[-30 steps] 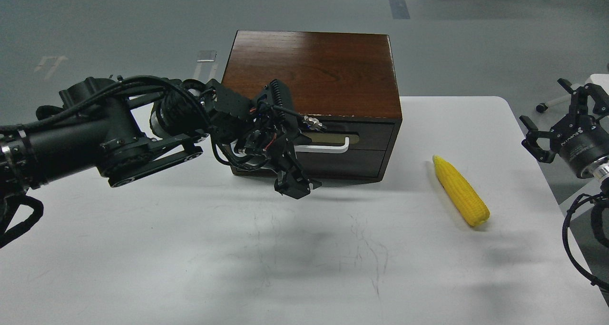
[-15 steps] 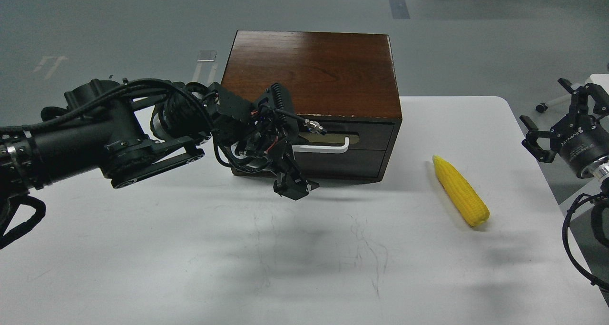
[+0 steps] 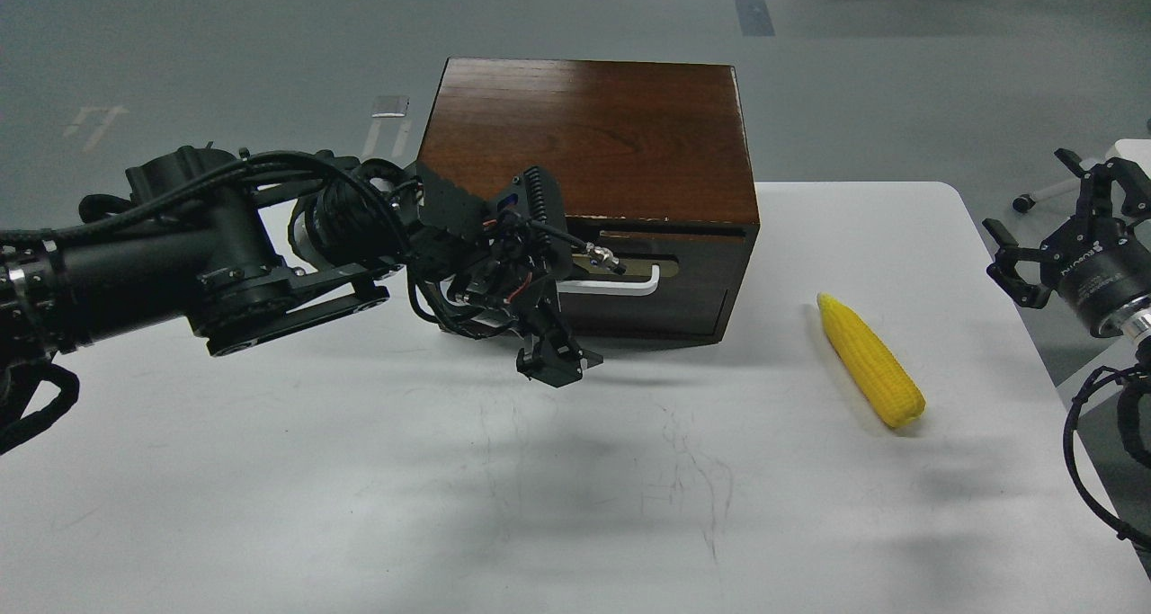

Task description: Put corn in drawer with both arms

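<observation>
Pulling the drawer [image 3: 661,263] handle [image 3: 611,283] with left gripper [image 3: 550,365], jaw state unclear. Right gripper [image 3: 1066,223] spread, empty. Corn [image 3: 870,360] lying on table [image 3: 360,470], right of box [image 3: 584,137]. Next: pulling drawer further open.

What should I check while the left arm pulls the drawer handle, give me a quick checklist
1. Drawer open: only just, its front sits slightly out of the box, so it must be pulled further.
2. White handle reachable: ok, its right part shows; the left part is hidden behind the arm.
3. Left gripper on the handle: ok, it is hooked on and pulling, in front of the box's lower edge.
4. Left gripper open enough to hook the bar: cannot tell, its fingers are dark and overlap in view.
5. Corn ready: ok, it lies on the table right of the box, untouched.
6. Right gripper ready: ok, open, off the table's right edge.
</observation>
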